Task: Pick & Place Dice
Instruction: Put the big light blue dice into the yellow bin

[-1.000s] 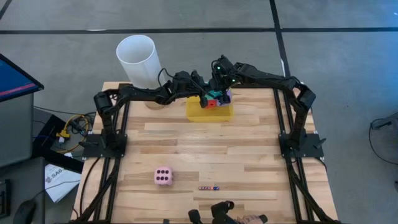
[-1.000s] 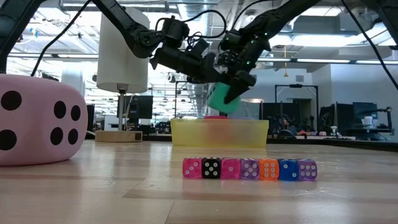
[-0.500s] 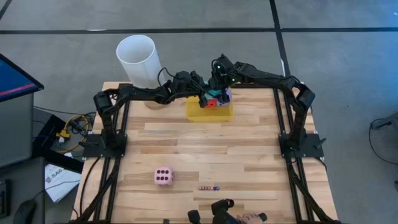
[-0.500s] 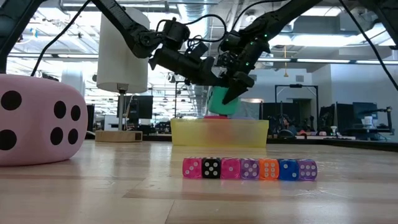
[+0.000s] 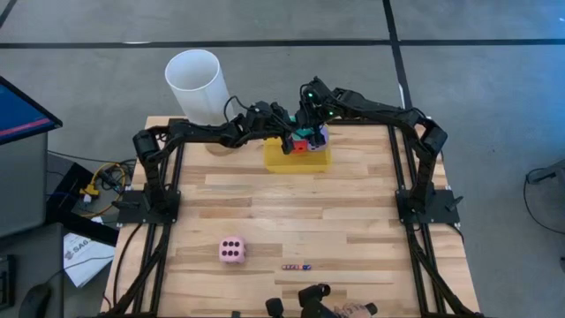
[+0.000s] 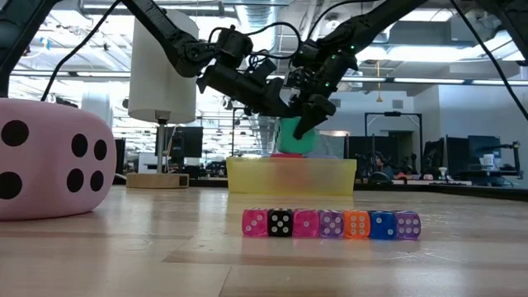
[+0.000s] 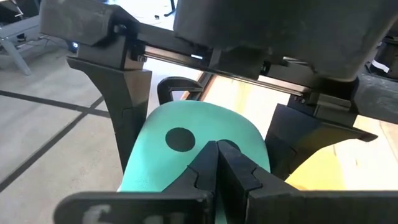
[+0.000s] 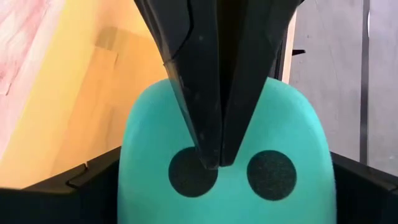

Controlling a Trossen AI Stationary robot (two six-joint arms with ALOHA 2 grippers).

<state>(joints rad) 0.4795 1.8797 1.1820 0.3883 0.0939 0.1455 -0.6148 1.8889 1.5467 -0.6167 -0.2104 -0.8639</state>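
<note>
A cyan die (image 6: 299,136) hangs over the yellow bin (image 6: 289,177) at the table's far middle. My right gripper (image 8: 227,180) has its fingers spread wide on either side of that die. My left gripper (image 7: 217,158) is shut, with its tips at the die's pip face. A red die (image 5: 300,147) and a purple die (image 5: 323,137) lie in the bin. The pink die (image 5: 231,250) rests on the table near the front left. In the high view both grippers (image 5: 291,132) (image 5: 307,131) crowd over the bin. My left gripper presses its shut fingertips (image 8: 211,155) against the cyan die's pip face (image 7: 180,138), between two pips. It comes from the table's left, slanting slightly down. My right gripper pinches the die's two opposite sides (image 7: 134,155) between its wide-spread fingers (image 7: 118,106). It comes slanting down from the far right. The die sits just above the bin's rim.
A tall white cylinder (image 5: 194,84) stands at the far left corner. A row of tiny dice (image 6: 330,223) lies near the front edge, to the right of the pink die. Bare wood lies between the bin and the front row.
My left gripper has tipped a little while its shut tips stay at the cyan die. The die has turned from tilted toward level between my right gripper's fingers. Neither hand has shifted its place.
</note>
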